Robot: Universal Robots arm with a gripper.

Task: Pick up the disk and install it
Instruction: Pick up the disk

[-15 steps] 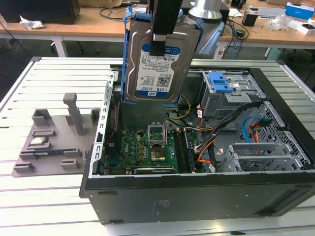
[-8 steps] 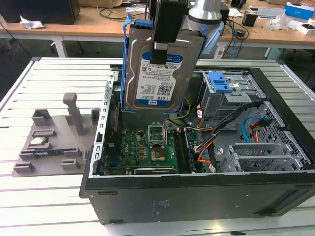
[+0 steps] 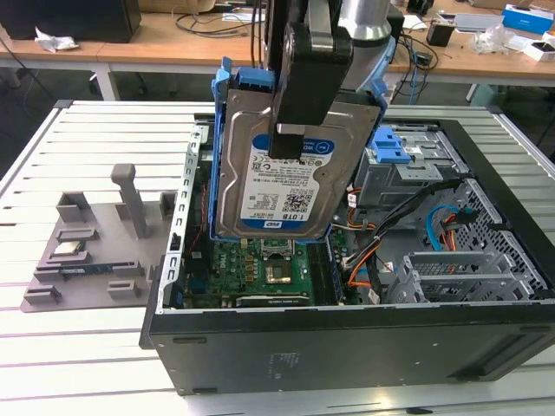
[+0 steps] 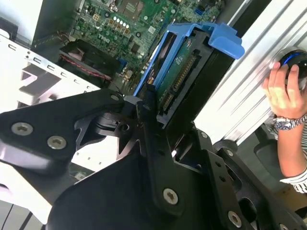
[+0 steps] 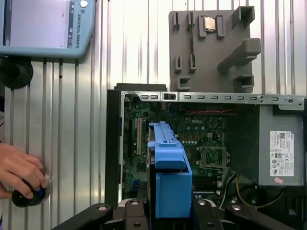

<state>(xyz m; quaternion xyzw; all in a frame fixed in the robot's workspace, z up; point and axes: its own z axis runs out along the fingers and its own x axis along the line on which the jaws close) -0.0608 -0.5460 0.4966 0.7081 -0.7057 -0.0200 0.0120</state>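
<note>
Slatted metal table. Open computer case sits on it. Grey fixture plate lies just beside, at case's 9 o'clock in the exterior view. Teach pendant and black-blue knob also lie on the slats.

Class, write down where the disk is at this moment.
In the exterior view the disk hangs roughly upright in the end effector, near the middle, above the motherboard of the open computer case, with the drive cage to the exterior view's right.
</note>
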